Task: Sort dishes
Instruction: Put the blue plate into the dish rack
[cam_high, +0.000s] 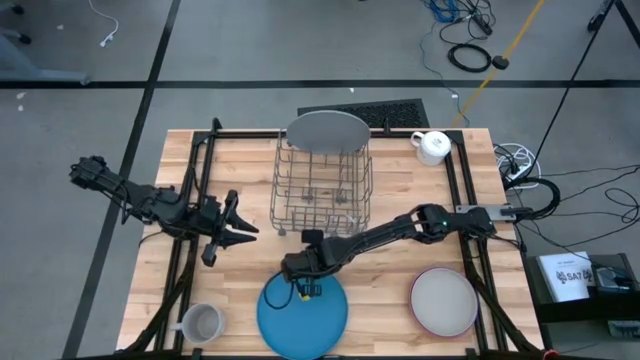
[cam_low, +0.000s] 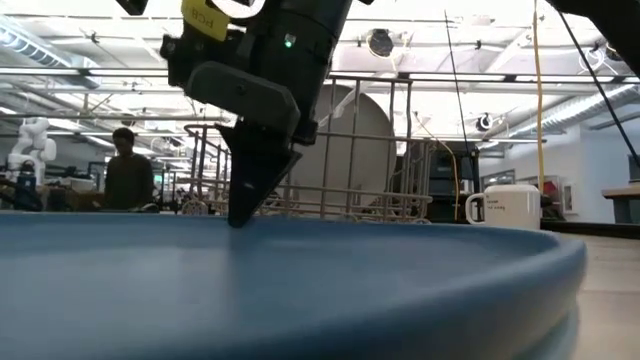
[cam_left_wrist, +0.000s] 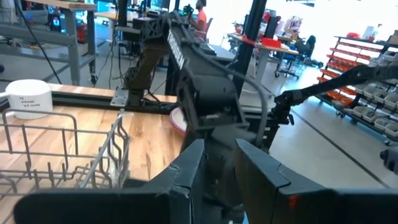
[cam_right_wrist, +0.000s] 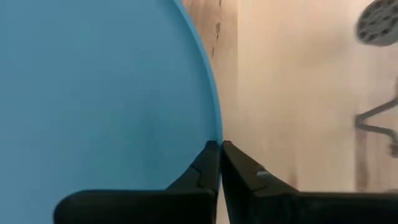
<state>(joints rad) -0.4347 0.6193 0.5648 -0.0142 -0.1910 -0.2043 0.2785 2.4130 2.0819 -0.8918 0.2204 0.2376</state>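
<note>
blue plate (cam_high: 300, 318) rim lies under the right hand (cam_high: 297, 277), whose fingers are pressed together, holding it.

From my console: a light blue plate (cam_high: 305, 315), a pink-rimmed grey plate (cam_high: 444, 302), a white mug (cam_high: 433, 147) — all on pale, wood-grained table (cam_high: 410, 205) planks.
</note>
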